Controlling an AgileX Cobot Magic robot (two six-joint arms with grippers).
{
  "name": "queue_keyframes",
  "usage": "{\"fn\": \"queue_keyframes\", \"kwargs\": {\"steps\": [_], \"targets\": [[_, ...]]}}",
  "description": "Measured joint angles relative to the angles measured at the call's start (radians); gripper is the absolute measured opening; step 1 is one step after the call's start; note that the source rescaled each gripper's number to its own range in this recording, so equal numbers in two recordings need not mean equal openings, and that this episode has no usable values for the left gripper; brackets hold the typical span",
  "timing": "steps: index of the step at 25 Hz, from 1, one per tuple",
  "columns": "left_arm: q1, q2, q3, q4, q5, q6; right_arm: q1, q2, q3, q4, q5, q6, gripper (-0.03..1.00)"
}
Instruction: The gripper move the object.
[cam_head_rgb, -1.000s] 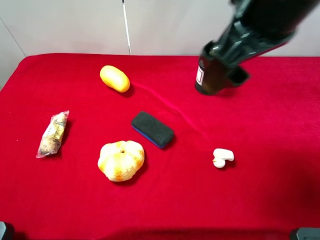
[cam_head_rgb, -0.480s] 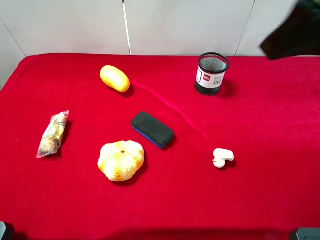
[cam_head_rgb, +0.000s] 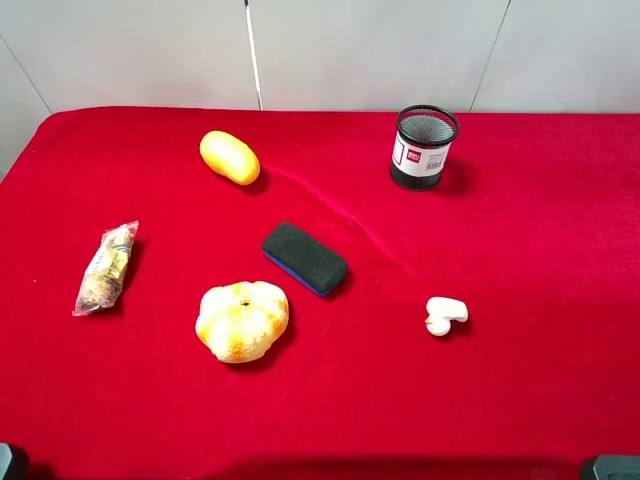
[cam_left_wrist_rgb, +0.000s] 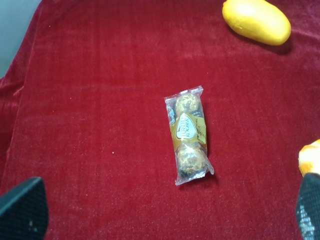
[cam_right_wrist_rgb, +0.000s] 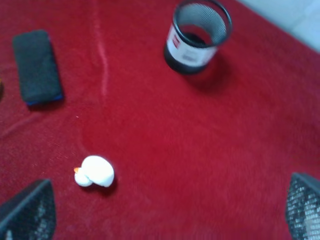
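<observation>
The object, a flat dark-felt eraser (cam_head_rgb: 305, 258) with a blue base, lies on the red cloth near the middle; the right wrist view shows the eraser (cam_right_wrist_rgb: 37, 67) too, far from the fingers. Neither arm appears in the exterior high view. My right gripper (cam_right_wrist_rgb: 165, 210) hovers open above the cloth, its mesh-textured fingertips (cam_right_wrist_rgb: 27, 212) spread wide with nothing between them. My left gripper (cam_left_wrist_rgb: 165, 212) is open as well, above a wrapped candy packet (cam_left_wrist_rgb: 188, 135), well apart from the object.
A black mesh cup (cam_head_rgb: 424, 147) stands at the back right. A small white piece (cam_head_rgb: 445, 315) lies right of the eraser. A yellow oval fruit (cam_head_rgb: 229, 157), an orange pumpkin-shaped thing (cam_head_rgb: 242, 320) and the candy packet (cam_head_rgb: 105, 267) lie on the left half.
The right arm, which hung over the mesh cup a second ago, has pulled away to the upper right and left the exterior high view. The things on the cloth have not moved.
</observation>
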Motion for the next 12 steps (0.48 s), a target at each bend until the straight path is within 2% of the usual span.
{"fn": "queue_keyframes", "kwargs": {"steps": [8, 12], "targets": [[0.000, 0.000, 0.000, 0.000, 0.000, 0.000, -0.309, -0.211, 0.144, 0.096, 0.001, -0.033, 1.00], [0.000, 0.000, 0.000, 0.000, 0.000, 0.000, -0.428, -0.339, 0.198, 0.122, 0.001, -0.069, 1.00]]}}
